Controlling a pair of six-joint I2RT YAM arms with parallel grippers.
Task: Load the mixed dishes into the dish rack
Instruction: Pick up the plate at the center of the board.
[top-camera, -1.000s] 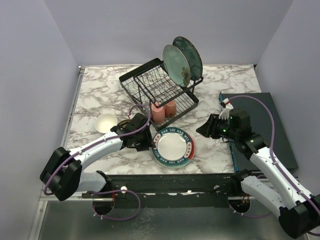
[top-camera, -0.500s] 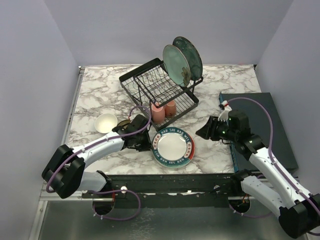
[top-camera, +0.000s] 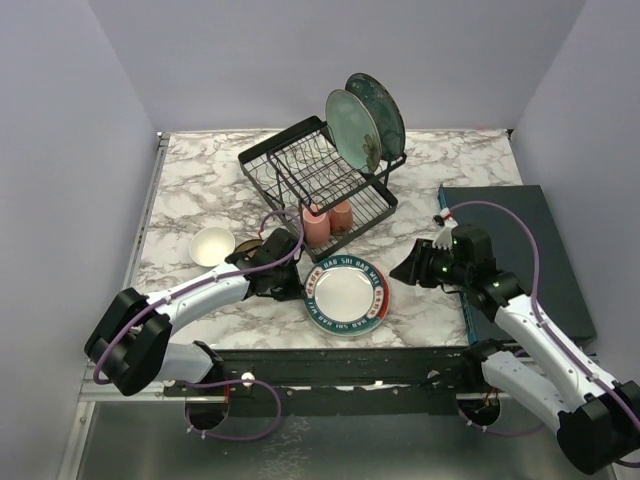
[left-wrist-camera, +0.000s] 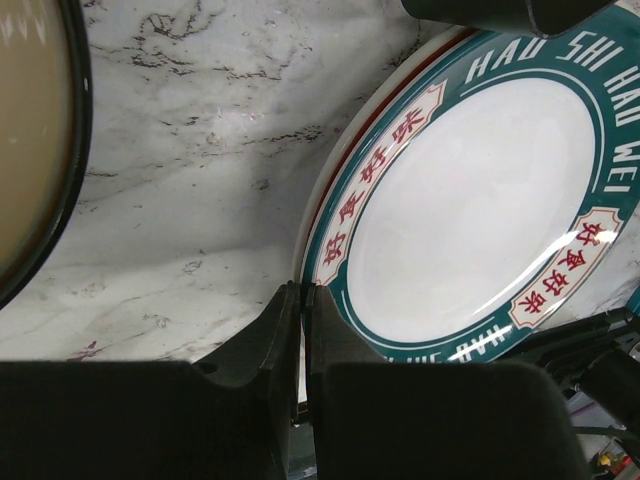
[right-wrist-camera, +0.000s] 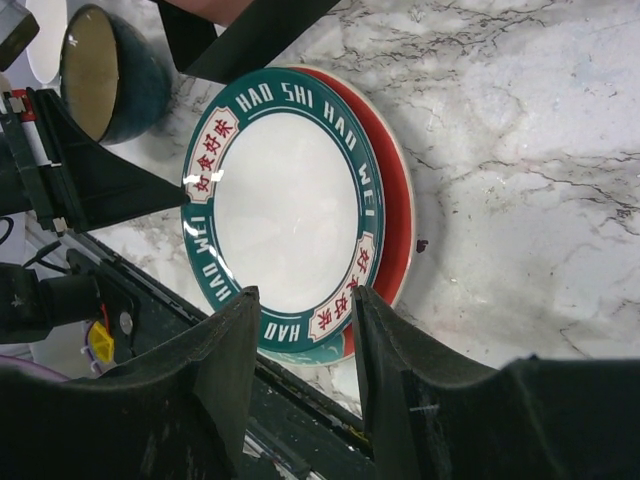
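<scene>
Teal-rimmed plate (top-camera: 345, 293) lies flat atop red plate (right-wrist-camera: 397, 215) on tabletop (top-camera: 200, 190), near dish rack (top-camera: 320, 185). Left claw (left-wrist-camera: 302, 292) closed, tips at its rim; right claw (right-wrist-camera: 300, 335) open, opposite side. Likely stiff, slick, breakable: take the rim.

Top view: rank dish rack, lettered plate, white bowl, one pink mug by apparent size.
1. dish rack
2. lettered plate
3. white bowl
4. pink mug (both mugs look alike)

Left arm (top-camera: 200, 292) and right arm (top-camera: 545, 342) — glossy white shells, black joints, looping purple cables (top-camera: 240, 438) — end in a matte black left gripper (left-wrist-camera: 302, 300) and right gripper (right-wrist-camera: 303, 308).
</scene>
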